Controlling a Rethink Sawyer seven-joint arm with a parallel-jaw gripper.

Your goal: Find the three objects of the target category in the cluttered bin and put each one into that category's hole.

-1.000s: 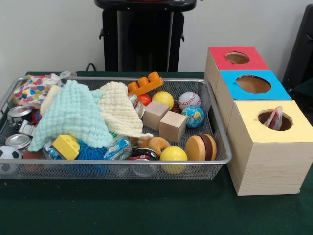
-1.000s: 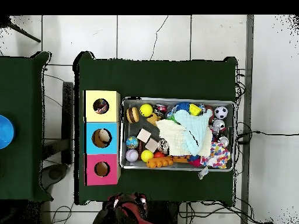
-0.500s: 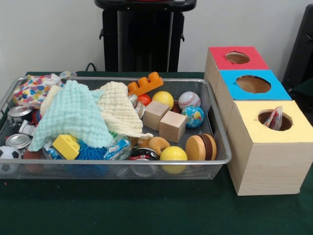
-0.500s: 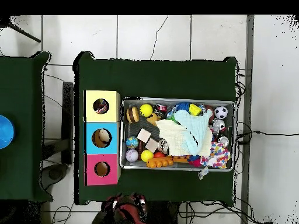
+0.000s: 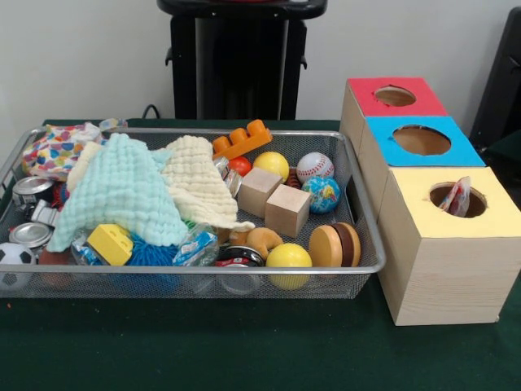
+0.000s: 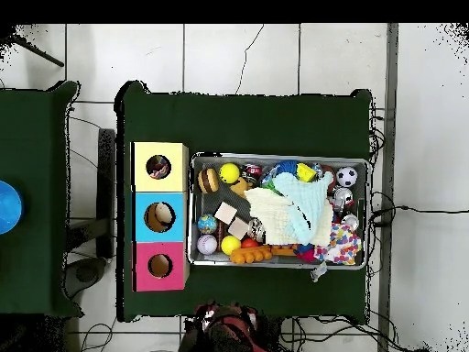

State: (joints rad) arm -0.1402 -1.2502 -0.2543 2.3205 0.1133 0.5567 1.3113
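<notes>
A wire mesh bin (image 5: 203,269) (image 6: 279,157) holds mixed clutter. A baseball (image 5: 314,167), a globe ball (image 5: 322,194) and two yellow balls (image 5: 271,164) (image 5: 288,257) lie at its right end beside two wooden cubes (image 5: 259,190) (image 5: 287,209). A mint cloth (image 5: 122,195) and a cream cloth (image 5: 195,183) cover the middle. Beside the bin stand a red box (image 5: 366,98), a blue box (image 5: 456,151) and a yellow box (image 5: 456,224), each with a round hole. A shiny packet (image 5: 459,197) sticks out of the yellow hole. The drawn-back arm (image 6: 224,328) shows, with its gripper open.
Also in the bin: an orange brick (image 5: 242,139), a yellow brick (image 5: 110,243), two cans (image 5: 32,189) (image 5: 31,235), a soccer ball (image 5: 12,257), a patterned cloth (image 5: 53,151) and a round wooden piece (image 5: 335,244). Green cloth covers the table (image 5: 244,342).
In the overhead view the red and black arm at the bottom edge has shifted to the right. Nothing in the bin or the boxes has moved.
</notes>
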